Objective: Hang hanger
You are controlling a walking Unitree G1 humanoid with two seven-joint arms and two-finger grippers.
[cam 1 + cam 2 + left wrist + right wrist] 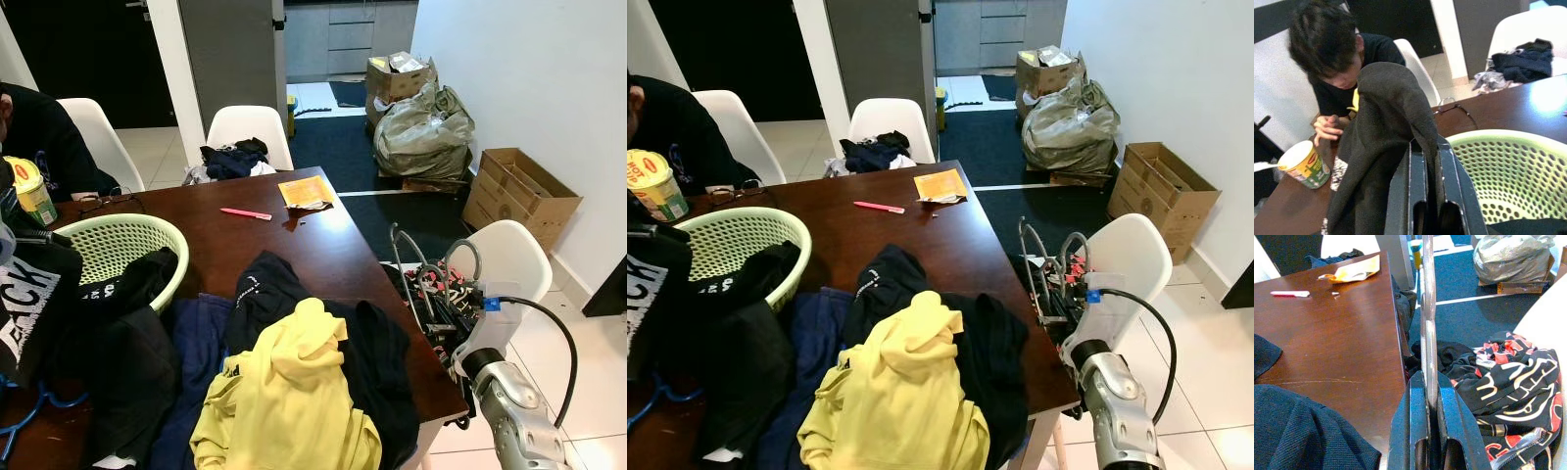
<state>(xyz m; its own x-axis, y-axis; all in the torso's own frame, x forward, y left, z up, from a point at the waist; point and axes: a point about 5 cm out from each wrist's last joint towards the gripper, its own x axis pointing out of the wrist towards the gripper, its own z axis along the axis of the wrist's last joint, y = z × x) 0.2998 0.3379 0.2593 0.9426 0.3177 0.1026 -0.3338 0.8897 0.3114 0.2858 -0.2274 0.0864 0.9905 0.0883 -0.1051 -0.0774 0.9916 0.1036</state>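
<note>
My right gripper [1430,382] is shut on a thin grey metal hanger [1428,328], beside the right edge of the dark wooden table [304,240]. The hanger's hook and wire loops [407,259] stand upright above that gripper [446,318]. My left gripper [1426,147] is shut on a black garment [1381,122], held up over the table's left end. The same black shirt with white letters [29,304] hangs there, with a blue hanger [29,406] below it.
A person [39,127] sits at the table's far left by a noodle cup [29,191]. A green laundry basket [118,230] and a clothes pile with a yellow hoodie [294,392] lie on the table. A white chair [509,255] holds patterned clothes [1508,382].
</note>
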